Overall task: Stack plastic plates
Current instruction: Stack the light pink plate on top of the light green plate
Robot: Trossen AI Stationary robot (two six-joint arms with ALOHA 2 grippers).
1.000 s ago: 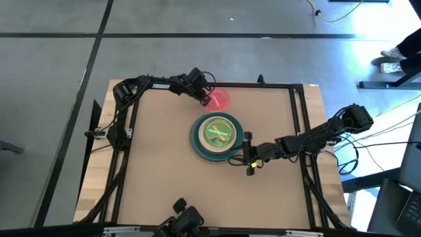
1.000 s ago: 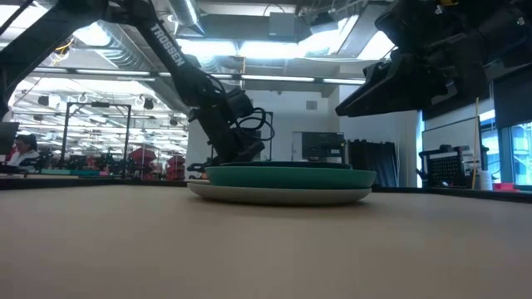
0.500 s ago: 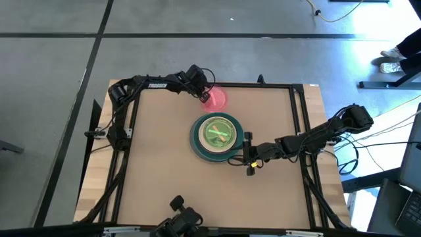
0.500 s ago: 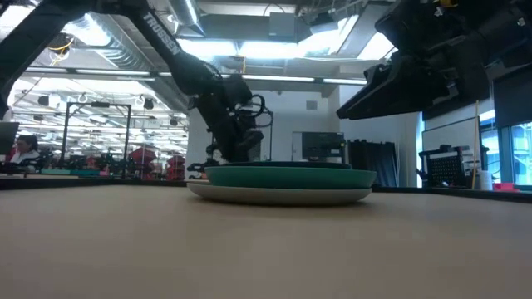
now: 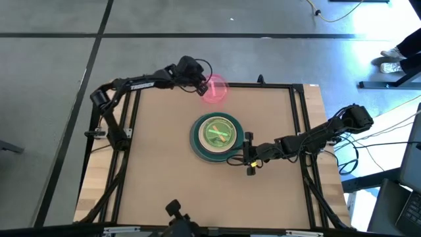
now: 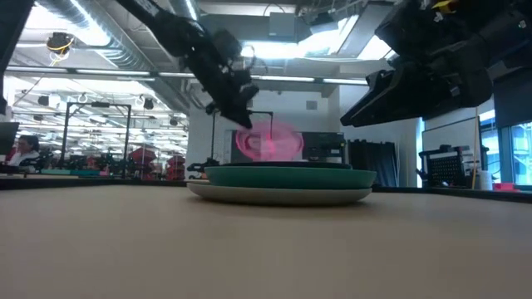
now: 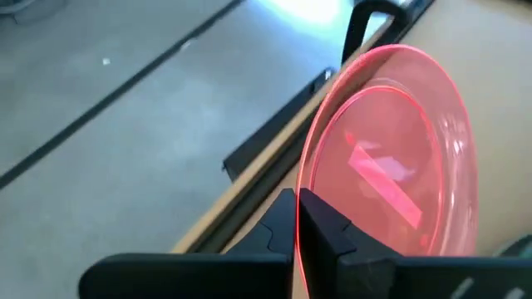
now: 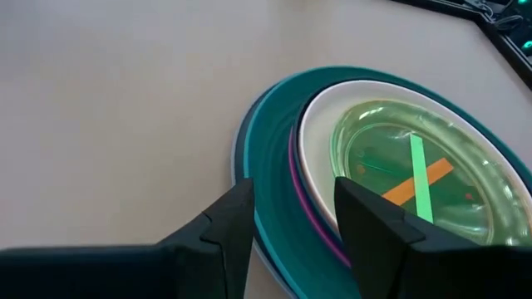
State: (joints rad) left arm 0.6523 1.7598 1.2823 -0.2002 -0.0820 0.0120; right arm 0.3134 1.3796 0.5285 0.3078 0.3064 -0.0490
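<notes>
Lifting: left pincer [image 7: 298, 218] has raised pink plate [image 5: 215, 89], seemingly off table [image 5: 164, 164].

A translucent pink plate [image 5: 215, 89] hangs tilted above the table's far edge, apart from the plate stack [image 5: 216, 136].

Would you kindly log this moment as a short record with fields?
left gripper: shut on the pink plate's rim, above the table's far edge
pink plate: lifted off the table, tilted on edge
stack: mid-table, green plate on top, white, magenta and teal rims beneath
right gripper: open, beside the stack's rim, holding nothing
table: wooden
</notes>
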